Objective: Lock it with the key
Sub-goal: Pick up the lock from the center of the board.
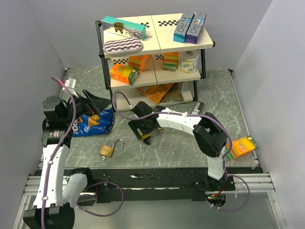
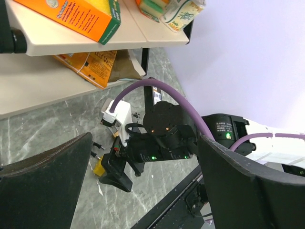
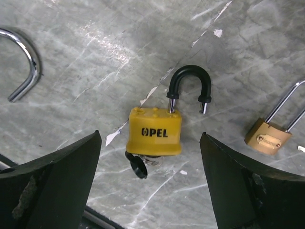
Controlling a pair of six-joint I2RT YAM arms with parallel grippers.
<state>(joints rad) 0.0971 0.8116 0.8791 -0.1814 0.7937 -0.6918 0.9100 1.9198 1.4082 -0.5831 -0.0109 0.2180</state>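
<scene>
Padlock [image 3: 155, 131], yellow-bodied, lying flat on the table [image 1: 228, 109] just in front of the shelf rack [image 1: 157, 47]. Its black shackle [image 3: 189, 78] is raised with one leg free, and its key [image 3: 138, 169] is seated in the end opposite the shackle. Judge it a stiff, dense little block with a smooth casing that may skate on the stone-pattern top. Pinch across the two sides of the body, not the shackle. Your right gripper [image 1: 144, 132] hangs directly over it, wrist pointing down, fingers spread wide to either side and holding nothing. Your left gripper [image 2: 145, 143], off the rack's left end, is likewise fully spread and empty, aimed sideways toward the right arm.
</scene>
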